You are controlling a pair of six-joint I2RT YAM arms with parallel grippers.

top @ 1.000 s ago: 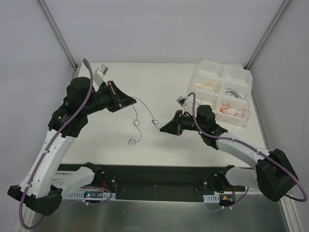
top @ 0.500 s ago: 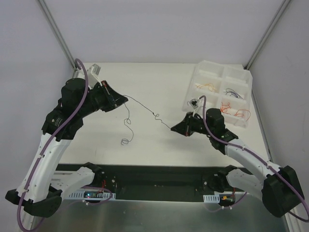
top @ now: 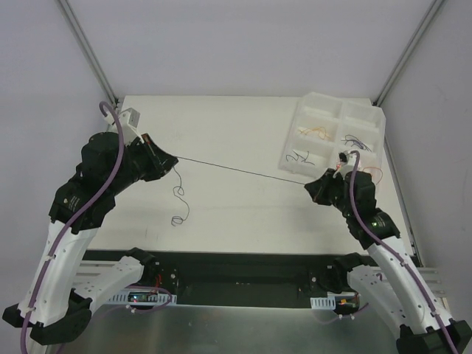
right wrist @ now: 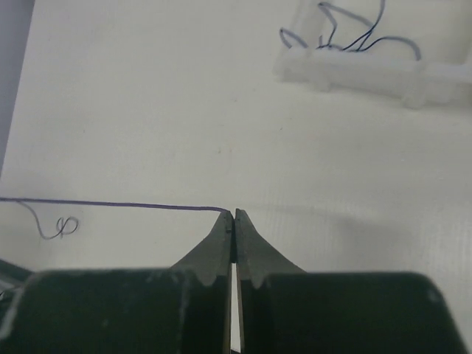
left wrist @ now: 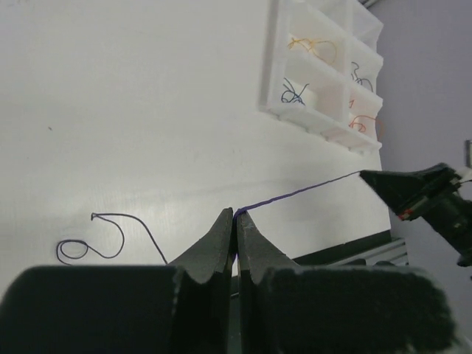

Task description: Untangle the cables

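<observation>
One thin purple-blue cable [top: 243, 171] runs taut and straight between my two grippers above the white table. My left gripper [top: 175, 158] is shut on its left part, and the jaws meet on the strand [left wrist: 302, 192] in the left wrist view. A loose curly tail [top: 178, 200] hangs from it down to the table. My right gripper [top: 308, 186] is shut on the other end, where the strand [right wrist: 110, 204] enters its tips [right wrist: 233, 214]. Other cables lie in the tray: orange [top: 316, 133], dark blue [top: 356, 140], black-blue [top: 301, 157] and red [top: 366, 171].
The white compartmented tray [top: 341, 112] stands at the back right, right behind my right arm; its near wall [right wrist: 369, 70] shows in the right wrist view. Grey walls and metal posts close in the table on three sides. The black base rail runs along the near edge.
Both grippers have moved apart, the left one leftward and the right one rightward. The cable between them, slack and kinked before, is now pulled straight. The loose tail has shifted left.
</observation>
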